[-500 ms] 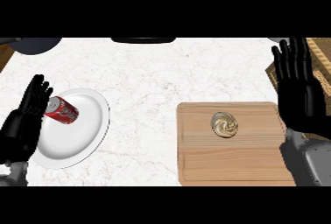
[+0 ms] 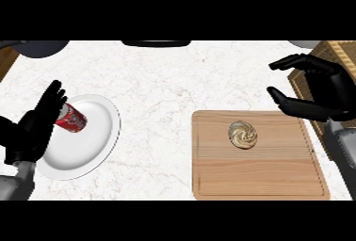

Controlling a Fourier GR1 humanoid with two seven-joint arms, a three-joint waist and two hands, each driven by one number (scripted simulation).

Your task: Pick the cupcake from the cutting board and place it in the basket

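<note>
Cutting board point(image 2: 261, 176) nearest us; cupcake point(image 2: 243, 134) sits on its far half. Left of the board — plate point(image 2: 83, 157), red can point(image 2: 71, 119), our left hand point(image 2: 35, 129) with fingers straight, together. Past the board's far right corner we see right hand point(image 2: 321, 96) part-curled, thumb spread, holding nothing — basket point(image 2: 342, 51) behind

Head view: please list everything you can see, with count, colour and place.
Swirl-topped cream cupcake: one, cream-brown, on the board's upper middle.
Rectangular wooden cutting board: one, tan, counter's right.
Round white plate: one, white, left.
Red soda can: one, standing on the plate's upper left.
Woven basket: one, tan, right edge, partly seen.
Marble counter: one, white.
Left hand: black, open, at the plate's left rim.
Right hand: black, fingers open, empty, by the board's upper-right corner.
</note>
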